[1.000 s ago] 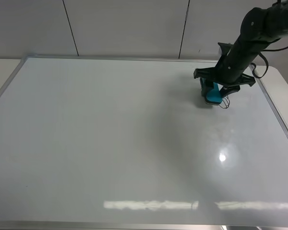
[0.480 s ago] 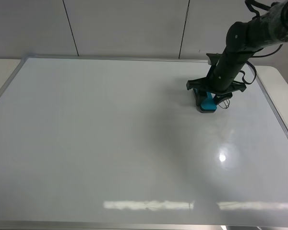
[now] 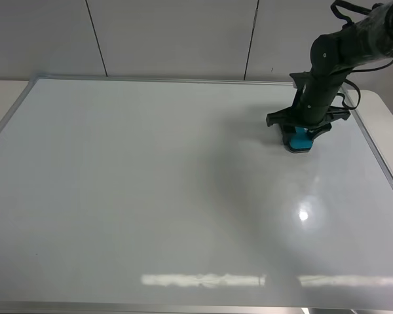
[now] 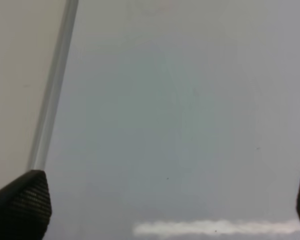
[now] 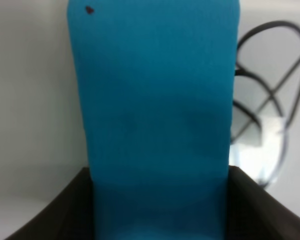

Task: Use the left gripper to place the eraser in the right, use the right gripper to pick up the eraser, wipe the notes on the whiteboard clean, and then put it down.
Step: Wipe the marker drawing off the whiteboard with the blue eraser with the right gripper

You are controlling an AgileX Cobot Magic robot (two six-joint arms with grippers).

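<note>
The teal-blue eraser [image 5: 157,100] fills the middle of the frame, soft with closeness, with a small dark speck [image 5: 89,9] near one far corner. The right tool [image 5: 157,212] clamps it, its dark fingers [image 5: 70,210] pressed against both long sides at the near end. Beside one long side, the looping black notes [image 5: 272,92] cross each other on the whiteboard [image 5: 30,90], some lines running up to the eraser's edge. A bright glare patch [image 5: 257,142] sits among them.
</note>
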